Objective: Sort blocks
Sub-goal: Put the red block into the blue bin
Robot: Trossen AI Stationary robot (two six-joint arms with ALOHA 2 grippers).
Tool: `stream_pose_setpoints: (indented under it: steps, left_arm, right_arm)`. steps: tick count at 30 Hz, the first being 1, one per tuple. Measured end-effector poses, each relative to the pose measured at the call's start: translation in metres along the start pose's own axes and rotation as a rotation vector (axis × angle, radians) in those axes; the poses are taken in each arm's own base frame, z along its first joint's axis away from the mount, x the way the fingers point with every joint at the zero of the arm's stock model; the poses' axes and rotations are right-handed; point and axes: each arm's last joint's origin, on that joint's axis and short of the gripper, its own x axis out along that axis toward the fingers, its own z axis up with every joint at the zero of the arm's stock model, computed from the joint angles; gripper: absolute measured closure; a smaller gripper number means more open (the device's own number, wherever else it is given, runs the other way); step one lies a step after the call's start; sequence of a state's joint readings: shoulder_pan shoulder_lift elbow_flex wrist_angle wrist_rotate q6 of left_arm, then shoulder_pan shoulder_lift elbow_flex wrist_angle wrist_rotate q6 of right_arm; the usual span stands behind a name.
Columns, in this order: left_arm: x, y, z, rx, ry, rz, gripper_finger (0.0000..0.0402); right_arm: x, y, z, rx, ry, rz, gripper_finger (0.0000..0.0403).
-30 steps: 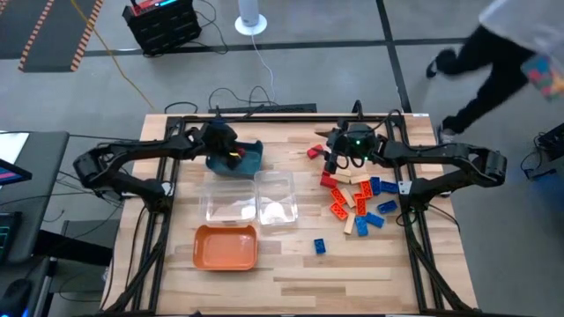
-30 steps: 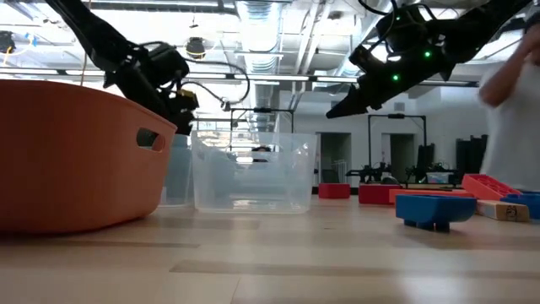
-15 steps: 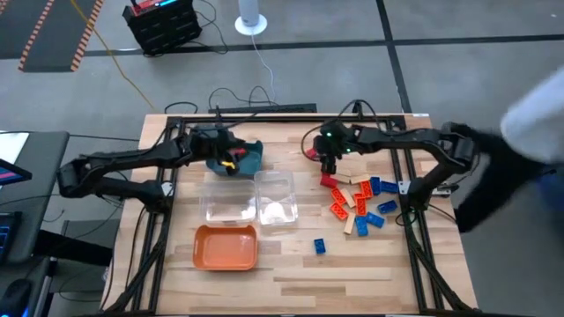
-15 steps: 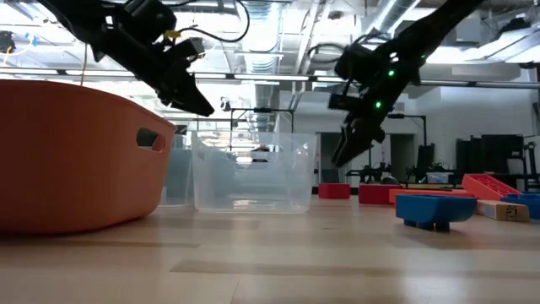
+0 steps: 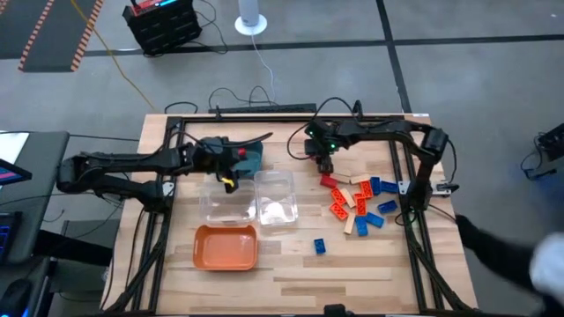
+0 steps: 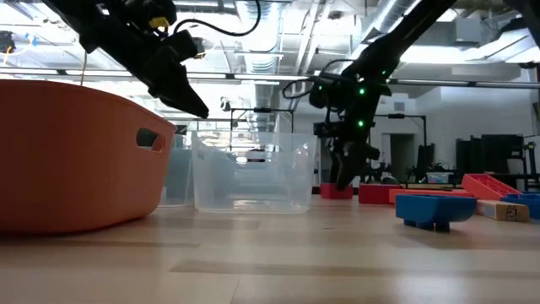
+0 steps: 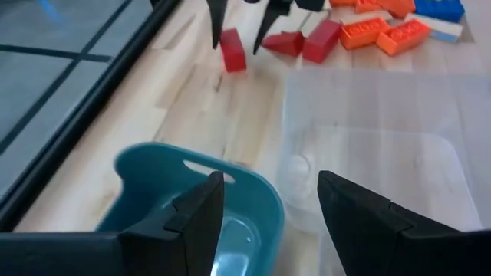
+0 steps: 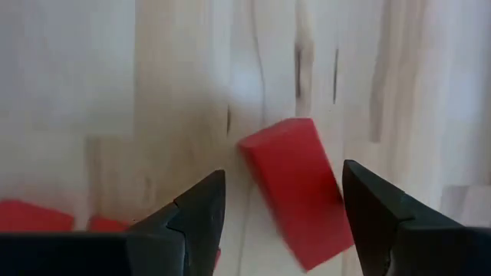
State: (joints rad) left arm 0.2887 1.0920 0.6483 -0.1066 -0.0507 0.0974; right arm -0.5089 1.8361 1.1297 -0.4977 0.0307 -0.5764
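A small red block (image 8: 295, 188) lies on the wood between the open fingers of my right gripper (image 8: 284, 175), which points down at the table's far middle (image 5: 322, 160). I cannot tell whether the fingers touch it. The left wrist view shows the same block (image 7: 232, 52) under those fingers. More red, orange, blue and tan blocks (image 5: 361, 202) lie in a heap to the right, and one blue block (image 5: 320, 246) lies apart. My left gripper (image 7: 270, 184) is open and empty, raised over the teal tray's (image 5: 253, 158) near rim (image 5: 229, 176).
Two clear trays (image 5: 225, 198) (image 5: 278, 198) stand side by side mid-table, with an orange tray (image 5: 226, 246) nearer. The block heap fills the right side. A blurred person (image 5: 529, 260) passes off the table's near right corner. Bare wood lies along the near edge.
My right gripper has moved toward the table's left and come down, tipping from slanted to pointing down over the red block. My left gripper has drawn from over the teal tray toward the near edge. A person has walked around the table's right side.
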Motion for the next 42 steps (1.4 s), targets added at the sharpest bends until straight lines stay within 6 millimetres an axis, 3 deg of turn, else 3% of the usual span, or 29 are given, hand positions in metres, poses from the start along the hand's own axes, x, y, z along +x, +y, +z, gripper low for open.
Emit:
stream_pose_setpoints:
  steps: [7,15,19,28,36,42]
  left_arm:
    - [-0.001,-0.008,-0.001,0.011,0.016,0.012,0.0197]
    - [-0.001,-0.011,0.001,0.022,-0.005,0.002,0.0197]
    - [-0.001,-0.011,0.003,0.056,-0.025,0.004,0.0197]
    - [-0.003,-0.016,0.02,0.146,-0.203,-0.008,0.0197]
    - [-0.01,-0.031,0.04,0.234,-0.426,-0.048,0.0197]
    - [-0.017,-0.038,0.049,0.214,-0.538,-0.063,0.0194]
  right_arm:
    - [0.014,-0.004,-0.008,0.002,0.087,-0.022,0.0194]
    - [0.009,0.003,-0.006,-0.003,0.089,-0.018,0.0327]
    - [-0.011,0.006,-0.002,0.041,0.051,-0.041,0.0368]
    - [-0.088,0.038,0.036,0.067,-0.342,-0.054,0.036]
    - [-0.105,0.082,0.079,-0.028,-0.671,-0.004,0.036]
    - [-0.113,0.096,0.096,-0.063,-0.828,-0.02,0.036]
